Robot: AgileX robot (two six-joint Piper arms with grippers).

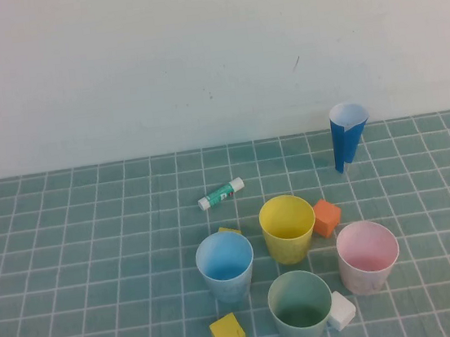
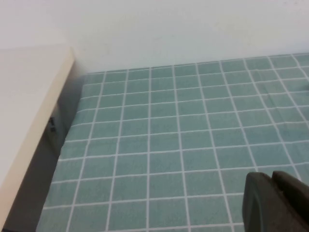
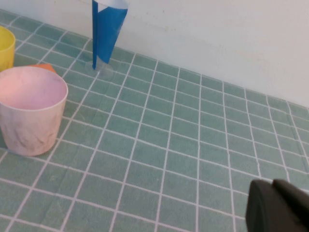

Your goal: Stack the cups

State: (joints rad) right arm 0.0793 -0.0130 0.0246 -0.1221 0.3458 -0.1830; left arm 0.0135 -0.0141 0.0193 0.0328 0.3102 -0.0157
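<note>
Four cups stood upright and apart on the green checked cloth (image 1: 72,261): the yellow cup (image 1: 287,227) farthest back, the light blue cup (image 1: 225,266) to its left, the pink cup (image 1: 368,256) to its right and the green cup (image 1: 300,308) nearest the robot. The left gripper (image 2: 275,203) hung over bare cloth beside a white board (image 2: 29,106), its fingers pressed together and holding nothing. The right gripper (image 3: 277,208), likewise closed and empty, hung near the pink cup and a dark blue paper cone (image 3: 107,30).
</note>
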